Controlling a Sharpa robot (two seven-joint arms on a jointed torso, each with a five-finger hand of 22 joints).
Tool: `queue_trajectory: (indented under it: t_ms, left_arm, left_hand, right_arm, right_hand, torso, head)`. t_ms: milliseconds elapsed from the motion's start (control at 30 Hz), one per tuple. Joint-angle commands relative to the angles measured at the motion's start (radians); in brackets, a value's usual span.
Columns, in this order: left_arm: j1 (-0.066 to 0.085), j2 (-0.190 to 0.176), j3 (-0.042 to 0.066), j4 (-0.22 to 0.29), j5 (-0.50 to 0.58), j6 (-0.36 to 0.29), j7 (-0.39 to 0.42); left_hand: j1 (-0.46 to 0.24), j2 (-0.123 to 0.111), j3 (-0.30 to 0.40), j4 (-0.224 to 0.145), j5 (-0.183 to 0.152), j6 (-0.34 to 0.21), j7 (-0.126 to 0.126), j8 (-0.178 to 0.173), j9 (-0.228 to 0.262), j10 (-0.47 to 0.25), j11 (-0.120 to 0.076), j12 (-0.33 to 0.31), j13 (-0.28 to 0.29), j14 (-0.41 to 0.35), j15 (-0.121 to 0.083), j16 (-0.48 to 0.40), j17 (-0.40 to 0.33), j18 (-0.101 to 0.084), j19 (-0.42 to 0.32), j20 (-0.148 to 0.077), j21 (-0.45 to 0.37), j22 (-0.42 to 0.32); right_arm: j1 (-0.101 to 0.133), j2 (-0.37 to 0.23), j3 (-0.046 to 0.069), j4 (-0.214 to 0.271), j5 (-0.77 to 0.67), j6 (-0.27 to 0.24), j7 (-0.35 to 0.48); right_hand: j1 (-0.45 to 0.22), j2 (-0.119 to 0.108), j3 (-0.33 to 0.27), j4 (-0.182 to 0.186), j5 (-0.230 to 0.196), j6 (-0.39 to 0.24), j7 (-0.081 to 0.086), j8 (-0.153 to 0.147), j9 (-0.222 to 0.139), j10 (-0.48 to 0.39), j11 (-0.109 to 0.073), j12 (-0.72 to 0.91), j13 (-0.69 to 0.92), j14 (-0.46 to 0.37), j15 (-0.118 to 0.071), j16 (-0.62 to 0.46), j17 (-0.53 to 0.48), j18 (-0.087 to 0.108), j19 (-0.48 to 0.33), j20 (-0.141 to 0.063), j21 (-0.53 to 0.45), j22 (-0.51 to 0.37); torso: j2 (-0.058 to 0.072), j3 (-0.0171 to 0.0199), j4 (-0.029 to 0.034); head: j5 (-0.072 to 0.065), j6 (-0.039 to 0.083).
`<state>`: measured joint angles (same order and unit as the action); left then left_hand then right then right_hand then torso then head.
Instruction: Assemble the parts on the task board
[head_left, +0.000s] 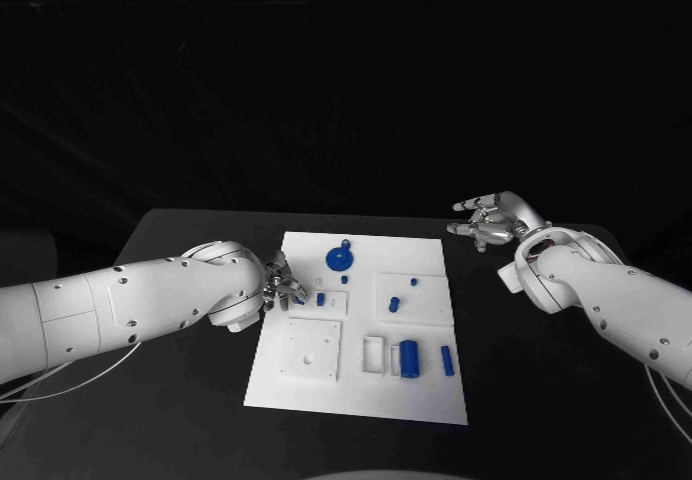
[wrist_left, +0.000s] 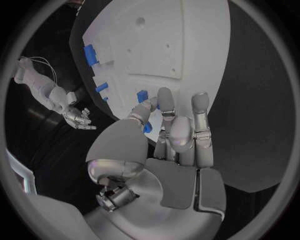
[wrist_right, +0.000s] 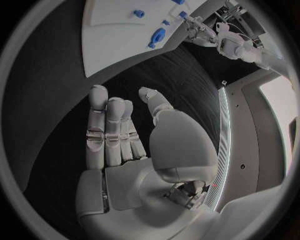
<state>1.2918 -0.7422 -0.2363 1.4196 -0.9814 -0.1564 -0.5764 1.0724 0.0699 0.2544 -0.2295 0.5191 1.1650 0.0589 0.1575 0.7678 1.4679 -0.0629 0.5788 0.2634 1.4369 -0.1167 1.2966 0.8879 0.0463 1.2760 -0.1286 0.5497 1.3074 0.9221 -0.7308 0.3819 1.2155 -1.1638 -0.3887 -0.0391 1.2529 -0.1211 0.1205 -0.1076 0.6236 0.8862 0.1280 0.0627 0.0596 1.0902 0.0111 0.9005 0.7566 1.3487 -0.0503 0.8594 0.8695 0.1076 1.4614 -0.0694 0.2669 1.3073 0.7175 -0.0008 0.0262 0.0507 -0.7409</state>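
The white task board (head_left: 310, 385) lies in the middle of the table. On it are a blue disc (head_left: 339, 258), a small blue peg (head_left: 392, 303), a blue cylinder (head_left: 410, 357) and a blue bar (head_left: 447, 360). My left hand (head_left: 280, 290) is at the board's left edge and pinches a small blue part (head_left: 299, 298) between thumb and fingers. In the left wrist view, this blue part (wrist_left: 147, 127) shows under the thumb of my left hand (wrist_left: 178, 132). Another blue piece (head_left: 320, 297) stands just beside it. My right hand (head_left: 495, 222) hovers beyond the board's far right corner, fingers apart and empty.
The board has square raised plates (head_left: 313, 350) and a white slot block (head_left: 374, 354) near its front. Black table (head_left: 173, 400) surrounds the board on all sides. My right hand (wrist_right: 119, 145) is over bare table, with the board (wrist_right: 119, 35) to its left.
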Motion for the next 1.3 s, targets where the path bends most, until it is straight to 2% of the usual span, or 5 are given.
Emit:
queue_trajectory:
  t_ms: [33, 367, 467, 800, 1300]
  left_arm:
    - [-0.009, 0.004, -0.006, 0.005, -0.012, 0.045, -0.012]
    - [-0.009, 0.013, -0.006, -0.003, -0.016, 0.045, -0.010]
    - [-0.009, 0.017, -0.006, -0.006, -0.016, 0.050, -0.009]
    - [-0.015, 0.031, -0.005, -0.011, -0.029, 0.061, -0.009]
    - [-0.017, 0.033, -0.005, -0.015, -0.045, 0.075, -0.011]
  left_hand:
    - [0.006, -0.001, 0.007, -0.013, 0.004, 0.086, -0.080, 0.004, 0.043, 0.048, -0.009, 0.003, -0.001, 0.007, -0.001, 0.003, 0.001, 0.005, 0.002, 0.007, 0.006, 0.019]
    - [0.005, -0.003, 0.006, -0.008, 0.003, 0.086, -0.080, 0.003, 0.043, 0.048, -0.009, 0.006, -0.010, 0.007, -0.001, 0.002, -0.001, 0.006, 0.002, 0.007, 0.007, 0.018]
    - [0.007, -0.009, 0.000, 0.004, -0.003, 0.087, -0.081, 0.000, 0.039, 0.048, -0.008, 0.006, -0.017, 0.006, -0.002, -0.001, -0.005, 0.005, 0.001, 0.006, 0.006, 0.018]
    - [0.009, -0.012, -0.003, 0.011, -0.007, 0.093, -0.082, -0.001, 0.037, 0.048, -0.009, 0.009, -0.020, 0.007, -0.002, 0.002, -0.002, 0.004, 0.002, 0.007, 0.006, 0.018]
    - [0.016, -0.026, -0.006, 0.025, -0.012, 0.106, -0.084, -0.016, 0.028, 0.048, -0.009, 0.013, -0.030, 0.006, -0.002, 0.002, -0.001, 0.005, 0.001, 0.008, 0.006, 0.018]
  right_arm:
    - [-0.001, 0.000, 0.001, 0.001, 0.000, 0.013, 0.005]
    - [-0.002, 0.000, 0.001, 0.001, 0.000, 0.013, 0.005]
    - [-0.002, 0.000, 0.001, 0.000, 0.000, 0.013, 0.005]
    - [-0.003, 0.001, 0.001, 0.000, 0.000, 0.014, 0.006]
    - [-0.005, 0.002, 0.001, -0.002, 0.000, 0.014, 0.006]
  right_hand:
    - [-0.012, 0.002, 0.005, 0.000, 0.004, -0.002, 0.003, -0.004, 0.001, 0.001, 0.003, -0.004, -0.001, 0.003, -0.004, -0.004, -0.001, 0.013, 0.032, -0.003, 0.000, 0.026]
    - [-0.012, 0.002, 0.005, 0.000, 0.004, -0.002, 0.003, -0.004, 0.001, 0.001, 0.003, -0.004, -0.001, 0.003, -0.004, -0.004, -0.001, 0.013, 0.032, -0.003, 0.000, 0.026]
    - [-0.012, 0.002, 0.005, 0.000, 0.004, -0.002, 0.003, -0.004, 0.001, 0.001, 0.003, -0.004, -0.001, 0.003, -0.004, -0.004, -0.001, 0.013, 0.032, -0.003, 0.000, 0.026]
    - [-0.012, 0.002, 0.005, 0.000, 0.004, -0.002, 0.003, -0.004, 0.001, 0.001, 0.003, -0.004, -0.001, 0.003, -0.004, -0.004, -0.001, 0.013, 0.032, -0.003, 0.000, 0.026]
    - [-0.012, 0.002, 0.004, 0.001, 0.005, -0.003, 0.003, -0.004, 0.001, 0.000, 0.003, -0.005, -0.002, 0.002, -0.004, -0.006, -0.001, 0.013, 0.032, -0.003, -0.006, 0.025]
  torso:
    - [0.000, -0.0001, 0.0002]
    - [0.000, 0.0000, -0.0010]
    - [0.000, 0.0004, -0.0013]
    - [0.000, 0.0002, -0.0009]
    - [0.000, 0.0001, 0.0006]
  head:
    - [0.000, -0.001]
    - [-0.001, -0.003]
    - [-0.002, -0.003]
    - [-0.007, -0.005]
    - [-0.009, -0.008]
